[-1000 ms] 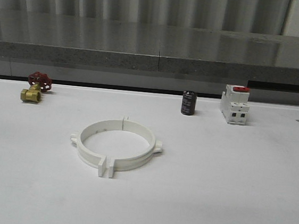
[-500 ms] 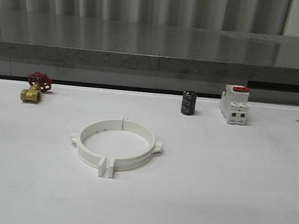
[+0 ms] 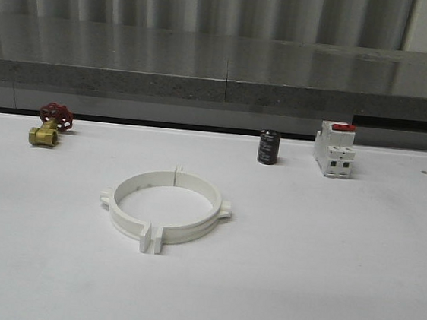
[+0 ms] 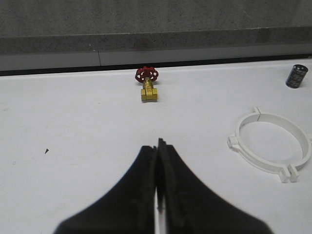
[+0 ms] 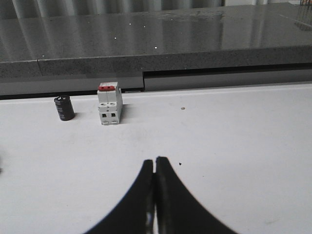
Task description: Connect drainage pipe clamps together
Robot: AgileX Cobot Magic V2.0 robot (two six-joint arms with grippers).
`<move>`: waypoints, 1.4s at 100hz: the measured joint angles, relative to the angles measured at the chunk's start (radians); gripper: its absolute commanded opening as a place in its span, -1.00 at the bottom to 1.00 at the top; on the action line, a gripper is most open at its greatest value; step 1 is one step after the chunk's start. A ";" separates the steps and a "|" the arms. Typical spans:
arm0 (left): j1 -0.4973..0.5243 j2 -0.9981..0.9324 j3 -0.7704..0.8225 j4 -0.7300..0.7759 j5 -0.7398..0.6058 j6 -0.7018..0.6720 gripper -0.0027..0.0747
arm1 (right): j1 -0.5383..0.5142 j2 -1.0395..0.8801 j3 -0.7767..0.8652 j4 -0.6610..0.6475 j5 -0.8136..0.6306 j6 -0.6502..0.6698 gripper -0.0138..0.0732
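Lying: clamps [image 3: 166, 208] joined as ring on table [image 3: 325, 263]
Valve [image 3: 49, 125]: ring's 10 o'clock
Left gripper [image 4: 159, 146]: closed, empty
Right gripper [image 5: 154, 163]: closed, empty

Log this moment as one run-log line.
two white plastic half-ring pipe clamps: together as one ring on white table, untouched | left gripper: jaws shut, empty | right gripper: jaws shut, empty

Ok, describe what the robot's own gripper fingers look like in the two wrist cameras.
The left gripper has two black fingers, broad at the base and curving to narrow tips, with yellowish scuffing along their inner edges. The right gripper has the same black, curved, tapering fingers, with fainter wear. No cables or markings show.
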 measured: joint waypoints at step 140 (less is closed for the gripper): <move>0.000 0.000 0.000 0.005 0.000 0.000 -0.99 | 0.000 -0.002 0.039 -0.105 -0.066 0.154 -0.84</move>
